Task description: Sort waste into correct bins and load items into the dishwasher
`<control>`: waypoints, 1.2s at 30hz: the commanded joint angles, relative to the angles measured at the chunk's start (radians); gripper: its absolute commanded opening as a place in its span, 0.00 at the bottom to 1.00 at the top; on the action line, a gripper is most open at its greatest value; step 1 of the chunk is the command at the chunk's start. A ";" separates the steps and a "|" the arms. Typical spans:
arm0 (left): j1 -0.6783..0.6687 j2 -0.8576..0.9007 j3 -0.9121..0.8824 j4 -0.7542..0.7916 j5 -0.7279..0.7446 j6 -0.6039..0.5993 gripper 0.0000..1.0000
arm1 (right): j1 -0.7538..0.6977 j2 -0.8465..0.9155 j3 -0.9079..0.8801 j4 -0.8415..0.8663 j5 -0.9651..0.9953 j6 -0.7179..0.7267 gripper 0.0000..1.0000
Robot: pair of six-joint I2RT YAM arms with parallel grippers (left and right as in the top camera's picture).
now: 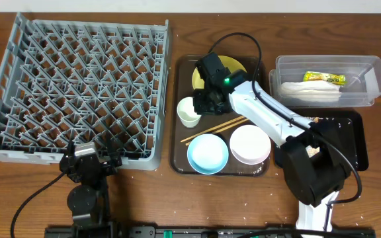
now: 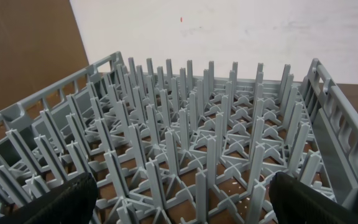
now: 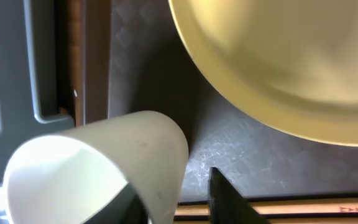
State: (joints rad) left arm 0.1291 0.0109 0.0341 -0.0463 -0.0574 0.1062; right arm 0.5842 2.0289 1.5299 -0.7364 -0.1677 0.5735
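My right gripper (image 1: pixel 202 104) is low over the dark-brown serving tray (image 1: pixel 175 106), at the small white cup (image 1: pixel 189 111). In the right wrist view the gripper (image 3: pixel 179 202) is open astride the cup's (image 3: pixel 104 162) wall, one finger inside and the other outside with a small gap. The yellow plate (image 1: pixel 230 65) (image 3: pixel 278 62) lies just behind, partly under the arm. The chopsticks (image 1: pixel 213 130) (image 3: pixel 291 208), light-blue bowl (image 1: pixel 208 153) and white bowl (image 1: pixel 250 144) lie on the tray. The grey dish rack (image 1: pixel 78 86) (image 2: pixel 197 137) holds nothing. My left gripper (image 1: pixel 91 162) (image 2: pixel 185 211) is open at the rack's front edge.
The clear tub (image 1: pixel 369 73) at the back right holds the yellow-green wrapper (image 1: pixel 324 78) and the white napkin (image 1: pixel 309 92). The black tray (image 1: pixel 352 139) lies in front of it, partly hidden by the right arm's base, with pale specks on it.
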 commanded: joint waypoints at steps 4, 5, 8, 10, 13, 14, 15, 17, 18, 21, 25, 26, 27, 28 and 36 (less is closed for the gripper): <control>0.005 -0.006 -0.030 -0.019 -0.002 0.009 0.89 | 0.018 0.019 0.012 -0.009 0.007 -0.006 0.16; 0.005 -0.006 -0.030 -0.019 -0.002 0.009 0.89 | 0.019 0.019 0.011 -0.010 0.007 -0.007 0.13; 0.005 -0.006 -0.030 -0.019 -0.002 0.009 0.89 | 0.026 0.019 0.010 -0.014 0.015 -0.016 0.05; 0.005 -0.006 -0.030 -0.019 -0.002 0.009 0.89 | 0.032 0.019 0.009 -0.025 0.032 -0.022 0.01; 0.005 -0.006 -0.030 -0.019 -0.002 0.009 0.89 | 0.037 0.019 0.008 -0.047 0.067 -0.023 0.01; 0.005 -0.006 -0.030 -0.019 -0.002 0.009 0.89 | 0.036 0.019 0.008 -0.050 0.066 -0.033 0.01; 0.005 -0.006 -0.030 -0.019 -0.002 0.009 0.89 | 0.036 0.019 0.008 -0.050 0.066 -0.033 0.01; 0.005 -0.006 -0.030 -0.019 -0.002 0.009 0.89 | 0.030 0.017 0.008 -0.050 0.061 -0.037 0.01; 0.005 -0.006 -0.030 -0.019 -0.002 0.009 0.90 | 0.023 0.014 0.008 -0.050 0.047 -0.048 0.01; 0.005 -0.006 -0.030 -0.019 -0.002 0.010 0.89 | -0.018 -0.012 0.009 -0.052 -0.025 -0.097 0.01; 0.005 -0.006 -0.030 -0.019 -0.002 0.009 0.89 | -0.103 -0.074 0.009 -0.067 -0.134 -0.163 0.01; 0.005 -0.006 -0.030 -0.019 -0.002 0.009 0.89 | -0.127 -0.091 0.009 -0.068 -0.169 -0.185 0.01; 0.005 -0.006 -0.030 -0.019 -0.002 0.009 0.89 | -0.155 -0.109 0.009 -0.068 -0.215 -0.214 0.01; 0.005 -0.006 -0.030 -0.019 -0.002 0.009 0.89 | -0.183 -0.127 0.009 -0.068 -0.258 -0.237 0.01; 0.005 -0.006 -0.030 -0.015 0.002 0.009 0.90 | -0.326 -0.182 0.009 -0.066 -0.527 -0.348 0.01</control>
State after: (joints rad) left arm 0.1291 0.0109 0.0341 -0.0463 -0.0574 0.1062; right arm 0.2794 1.8580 1.5303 -0.8024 -0.5198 0.3008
